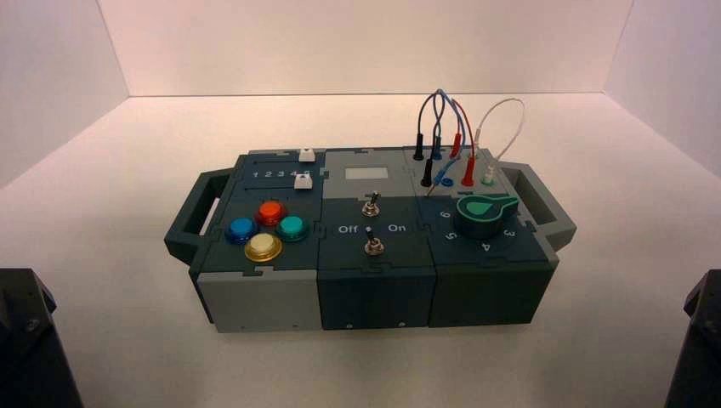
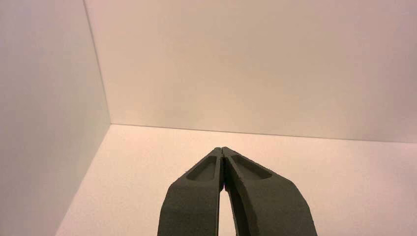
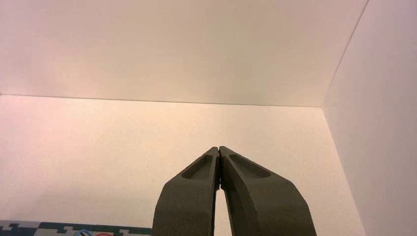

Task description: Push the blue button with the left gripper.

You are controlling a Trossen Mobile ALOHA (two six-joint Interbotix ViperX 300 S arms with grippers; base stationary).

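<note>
- High view: round blue button [image 1: 241, 229] on the box's left, ahead and inward of my left arm.
- Black tapered left gripper [image 2: 222, 150]: fingertips together, empty.

You are seeing dark grey, nearly black fingers [image 2: 194, 196], their hollowed faces tapering to narrow tips; your arms' dark casing [image 1: 30, 340] is showing a round screw [image 1: 32, 325].
</note>
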